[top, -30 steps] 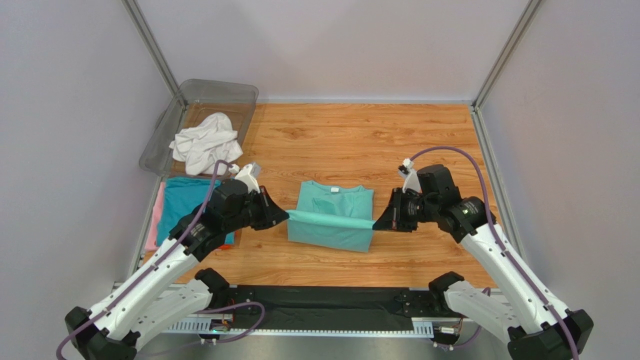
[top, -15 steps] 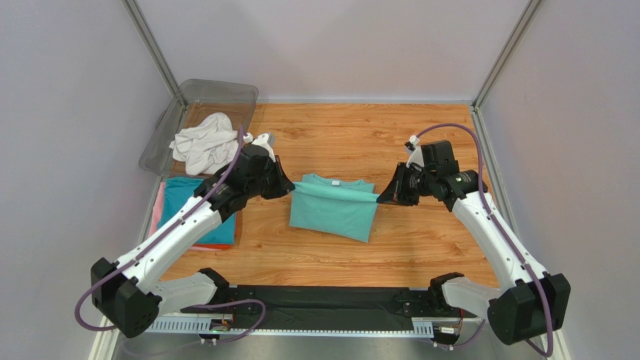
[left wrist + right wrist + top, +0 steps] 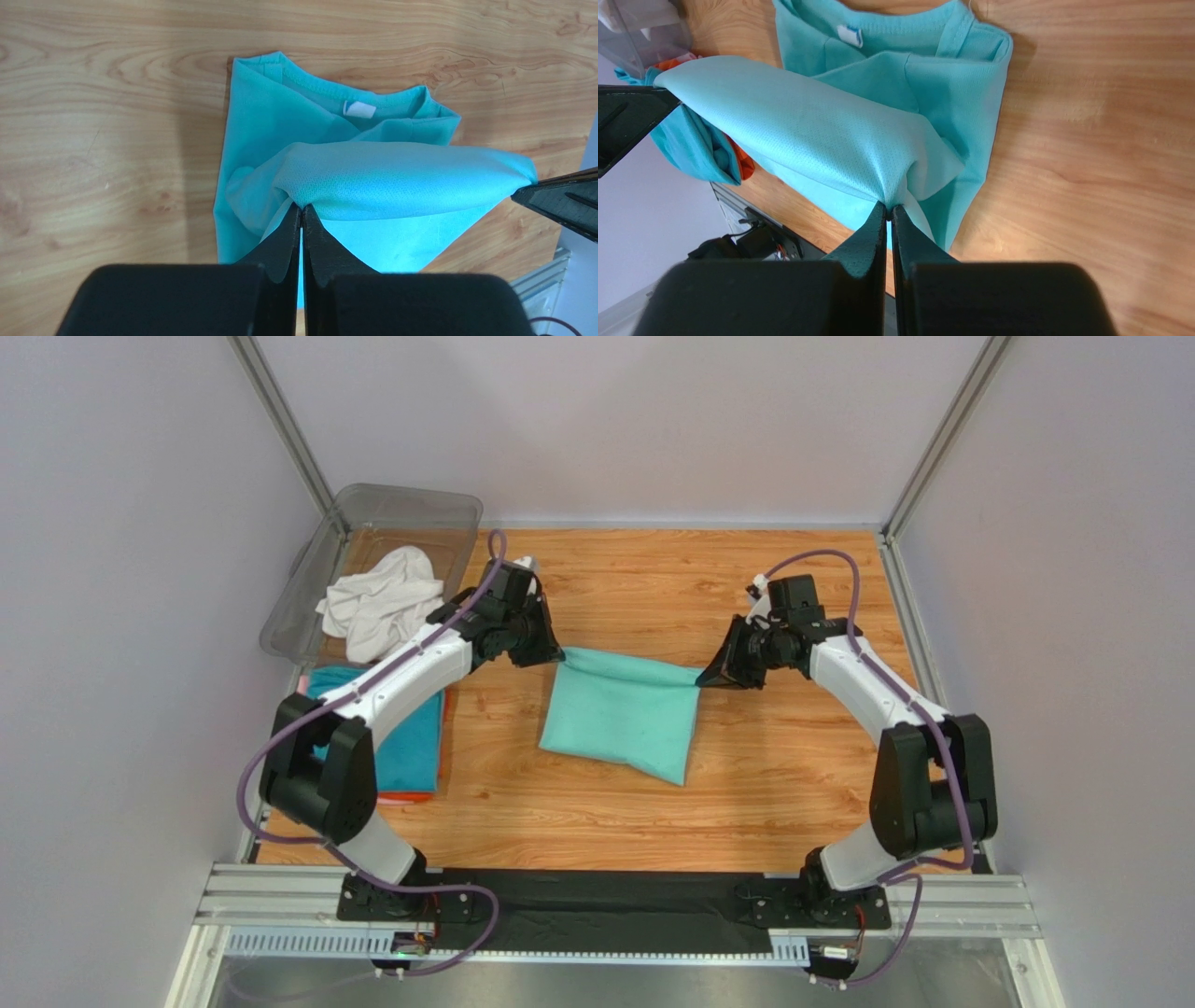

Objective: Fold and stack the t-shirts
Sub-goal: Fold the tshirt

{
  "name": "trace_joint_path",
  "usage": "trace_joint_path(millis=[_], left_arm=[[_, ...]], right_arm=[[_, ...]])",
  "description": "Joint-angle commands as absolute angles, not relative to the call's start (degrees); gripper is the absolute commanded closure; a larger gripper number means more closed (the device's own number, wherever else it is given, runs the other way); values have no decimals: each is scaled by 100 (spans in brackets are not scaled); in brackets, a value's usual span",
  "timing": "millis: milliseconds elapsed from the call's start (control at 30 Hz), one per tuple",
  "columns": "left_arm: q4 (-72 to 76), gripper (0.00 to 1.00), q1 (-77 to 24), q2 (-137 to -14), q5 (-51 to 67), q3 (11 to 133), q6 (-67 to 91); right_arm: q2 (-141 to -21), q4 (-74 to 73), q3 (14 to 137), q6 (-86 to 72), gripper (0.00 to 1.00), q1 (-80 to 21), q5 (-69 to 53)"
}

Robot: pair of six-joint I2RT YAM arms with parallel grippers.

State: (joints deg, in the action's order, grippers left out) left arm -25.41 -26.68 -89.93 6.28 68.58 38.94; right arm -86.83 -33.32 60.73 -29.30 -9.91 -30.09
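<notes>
Folded farther back, mint t-shirt point(image 3: 620, 714), left fingers point(image 3: 286, 238) and right fingers point(image 3: 875, 238) pinching its corners

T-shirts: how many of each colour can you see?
Mint green t-shirt: 1
White t-shirt: 1
Teal-blue t-shirt: 1
Orange t-shirt: 1, only an edge shows
Pink t-shirt: 1, only a sliver shows
Total: 5

Open table point(image 3: 800, 805) right; bin point(image 3: 410, 506) and stacked t-shirts point(image 3: 410, 745) left
</notes>
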Motion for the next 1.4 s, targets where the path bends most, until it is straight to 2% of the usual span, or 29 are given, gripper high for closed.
trace_joint_path(millis=[0, 433, 567, 600, 633, 667, 700, 733, 767, 800, 1100, 1367], left_arm=[[-2338, 100, -2523, -9491, 1019, 7365, 3656], [-2285, 100, -2373, -10740, 1318, 8024, 3665], [-2294, 79, -2364, -10916, 1345, 8156, 3612], [-2303, 64, -2364, -10925, 1388, 8182, 3586], [-2311, 57, -2364, -10916, 1415, 8217, 3569], [-2329, 47, -2364, -10864, 1450, 8235, 3551], [-2355, 25, -2364, -10802, 1476, 8244, 3533], [-2355, 15, -2364, -10741, 1468, 8235, 3533], [-2373, 4, -2364, -10566, 1459, 8192, 3525], [-2408, 0, -2364, -10469, 1450, 8148, 3524], [-2216, 0, -2803, -9132, 1275, 7111, 3612], [-1619, 0, -2874, -9860, 1933, 7329, 3683]], right_arm=[[-8982, -2839, 6407, -2988, 100, -940, -2874], [-10124, -2786, 6846, -3050, 100, -914, -2382], [-10257, -2786, 6987, -3103, 97, -914, -2092], [-10266, -2795, 7022, -3103, 93, -914, -2057], [-10257, -2821, 7049, -3085, 72, -914, -2057], [-10248, -2865, 7145, -3068, 64, -914, -2074], [-10205, -2900, 7180, -3059, 57, -914, -2109], [-10082, -2926, 7181, -3050, 41, -914, -2127], [-9985, -2935, 7172, -3015, 30, -923, -2162], [-9889, -2936, 7111, -3006, 2, -923, -2223], [-8307, -2646, 6066, -3014, 0, -1362, -2723], [-8700, -1925, 5967, -3190, 0, -1529, -3120]])
